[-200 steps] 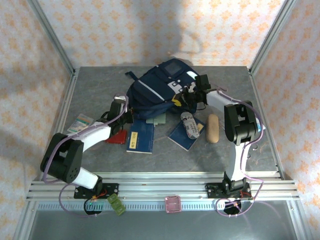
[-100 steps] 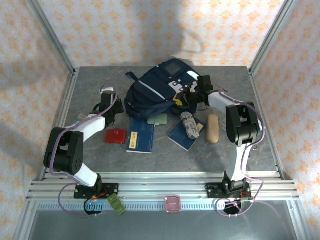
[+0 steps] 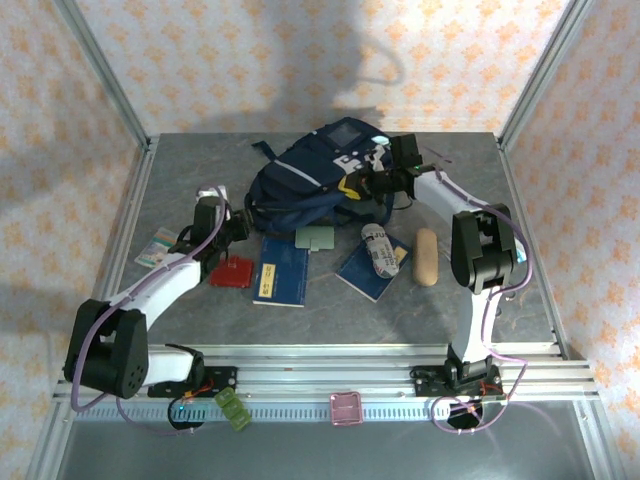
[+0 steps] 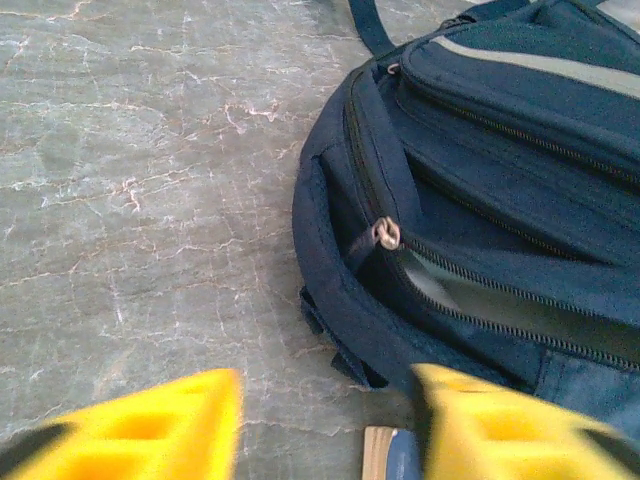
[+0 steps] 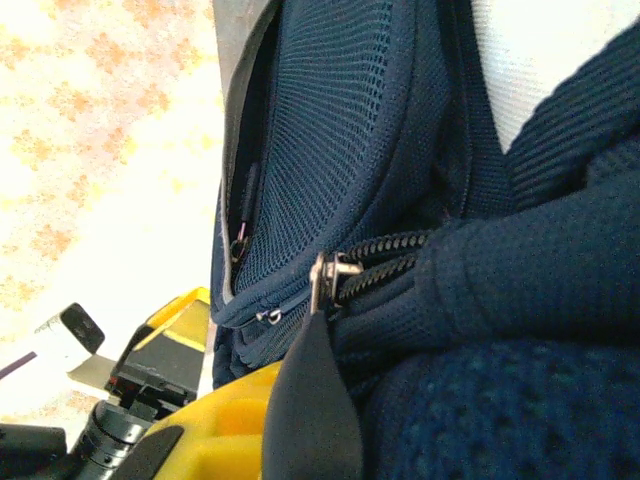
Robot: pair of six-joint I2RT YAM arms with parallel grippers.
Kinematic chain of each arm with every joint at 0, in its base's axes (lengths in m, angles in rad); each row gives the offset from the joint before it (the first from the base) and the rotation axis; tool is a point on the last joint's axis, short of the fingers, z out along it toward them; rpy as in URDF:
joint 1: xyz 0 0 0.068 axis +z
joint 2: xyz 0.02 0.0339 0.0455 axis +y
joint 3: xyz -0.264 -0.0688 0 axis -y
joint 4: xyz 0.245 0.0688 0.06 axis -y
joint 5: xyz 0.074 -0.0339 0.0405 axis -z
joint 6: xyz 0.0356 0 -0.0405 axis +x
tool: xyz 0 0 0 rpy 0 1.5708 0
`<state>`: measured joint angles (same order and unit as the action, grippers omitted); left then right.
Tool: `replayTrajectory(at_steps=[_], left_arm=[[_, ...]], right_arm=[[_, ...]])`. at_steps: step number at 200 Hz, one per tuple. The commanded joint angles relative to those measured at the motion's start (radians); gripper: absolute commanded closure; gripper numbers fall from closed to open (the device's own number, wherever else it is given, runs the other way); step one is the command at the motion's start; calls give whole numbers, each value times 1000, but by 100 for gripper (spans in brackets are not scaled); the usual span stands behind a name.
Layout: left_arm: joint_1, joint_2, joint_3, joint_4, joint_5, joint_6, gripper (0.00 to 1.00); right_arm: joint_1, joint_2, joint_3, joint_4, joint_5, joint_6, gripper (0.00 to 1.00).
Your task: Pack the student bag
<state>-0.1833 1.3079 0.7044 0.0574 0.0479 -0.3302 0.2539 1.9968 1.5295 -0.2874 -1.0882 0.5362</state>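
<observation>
Student bag lies between the grippers, long axis running from the left fingers up toward the right. Right gripper is clamped on its zip edge. Left gripper is parted and empty. The unzipped mouth lies just ahead-right of its fingers, so it is nearer.

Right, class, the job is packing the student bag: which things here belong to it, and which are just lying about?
Likely the job: student bag, blue notebook, blue booklet, red pouch, tan case, patterned roll.
Likely lying about: green piece and pink piece on the near rail.
</observation>
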Motion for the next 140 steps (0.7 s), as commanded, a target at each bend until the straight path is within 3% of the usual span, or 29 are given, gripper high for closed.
replayTrajectory(at_steps=[1, 32, 80, 119, 129, 140], left_arm=[[17, 90, 106, 7, 12, -21, 33], [50, 315, 339, -56, 62, 11, 23], [86, 698, 714, -220, 125, 36, 20], [85, 871, 860, -298, 207, 30, 20], [85, 888, 869, -307, 234, 33, 24], [86, 893, 866, -310, 270, 43, 44]], right_arm=[[-19, -8, -18, 48, 20, -71, 100], [-19, -39, -84, 71, 18, -80, 100], [-6, -61, -114, 79, 6, -92, 100], [-2, -61, -123, 79, 5, -93, 100], [-2, -62, -122, 80, 7, -94, 100], [-1, -59, -123, 80, 9, -96, 100]])
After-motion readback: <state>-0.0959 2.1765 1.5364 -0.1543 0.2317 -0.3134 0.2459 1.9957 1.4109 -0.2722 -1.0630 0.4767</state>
